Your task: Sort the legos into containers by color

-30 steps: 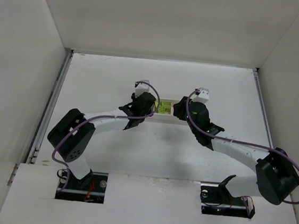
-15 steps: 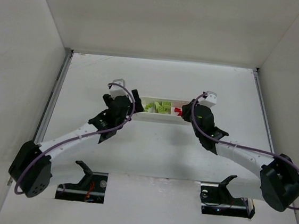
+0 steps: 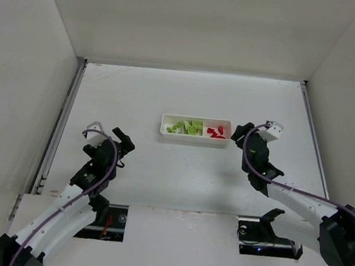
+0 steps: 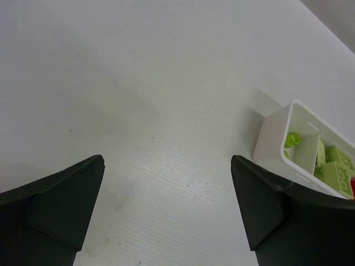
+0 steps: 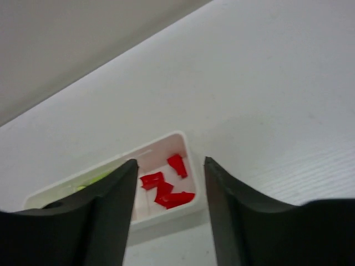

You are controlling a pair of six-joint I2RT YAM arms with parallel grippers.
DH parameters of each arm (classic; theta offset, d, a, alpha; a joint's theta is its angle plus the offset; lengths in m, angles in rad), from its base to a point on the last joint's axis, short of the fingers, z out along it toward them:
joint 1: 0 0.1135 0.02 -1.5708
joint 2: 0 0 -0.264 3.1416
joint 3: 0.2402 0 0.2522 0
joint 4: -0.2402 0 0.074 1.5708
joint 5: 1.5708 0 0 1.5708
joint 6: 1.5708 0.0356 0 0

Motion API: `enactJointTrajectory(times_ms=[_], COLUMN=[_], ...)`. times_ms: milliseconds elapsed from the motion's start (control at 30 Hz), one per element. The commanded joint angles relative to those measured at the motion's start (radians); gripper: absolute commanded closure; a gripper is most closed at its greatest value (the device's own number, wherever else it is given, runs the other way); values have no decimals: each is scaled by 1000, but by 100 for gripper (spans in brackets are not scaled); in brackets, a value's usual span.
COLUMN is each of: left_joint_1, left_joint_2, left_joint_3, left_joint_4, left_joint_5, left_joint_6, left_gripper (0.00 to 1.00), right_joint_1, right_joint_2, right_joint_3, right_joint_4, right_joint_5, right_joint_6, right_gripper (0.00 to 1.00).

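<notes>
Since no brick shows loose on the table (image 3: 188, 96), the sorting is judged complete and the step in hand is judged to be clearing both arms from the tray (image 3: 193, 139). The green bricks (image 3: 187, 128) lie in the tray's left and middle compartments, and the red pieces (image 3: 216, 132) lie in its right compartment. The left claw (image 4: 166, 162) hangs well to the near left of the tray, spread wide with nothing between its fingers. The right claw (image 5: 170, 162) hovers just beside the tray's right end, its fingers partly apart and empty, with the red pieces seen through the gap.

To finish well, the right arm should lift before it travels, because a sideways sweep this close could knock the light tray and spill bricks across a divider. Both claws should stay apart so that nothing is pinched by chance.

The table is matt white with a fine ribbed grain, smooth enough for the tray to slide. Plain white panels, including the far wall (image 3: 195, 27), enclose it on three sides.
</notes>
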Motion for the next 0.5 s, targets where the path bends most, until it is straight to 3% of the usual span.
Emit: enactJointTrajectory(times_ms=[0, 33, 67, 267, 467], left_joint_1=[49, 65, 78, 155, 201], left_joint_2=[-13, -11, -12, -36, 89], left_joint_3=[-17, -18, -20, -25, -5], left_joint_4=[-111, -117, -127, -160, -124], left_joint_5=[23, 40, 66, 195, 283], left_joint_6=[-71, -81, -93, -130, -116], left_gripper=[0, 0, 0, 0, 0], right_joint_1=[-11, -5, 1, -5, 0], right_joint_2=[-38, -67, -92, -154, -134], right_joint_3=[-68, -82, -90, -45, -56], right_joint_4=[-2, -29, -55, -253, -277], right_joint_5=[108, 141, 167, 180, 180], right_joint_6=[37, 57, 68, 86, 132], right_gripper=[35, 7, 0, 0, 0])
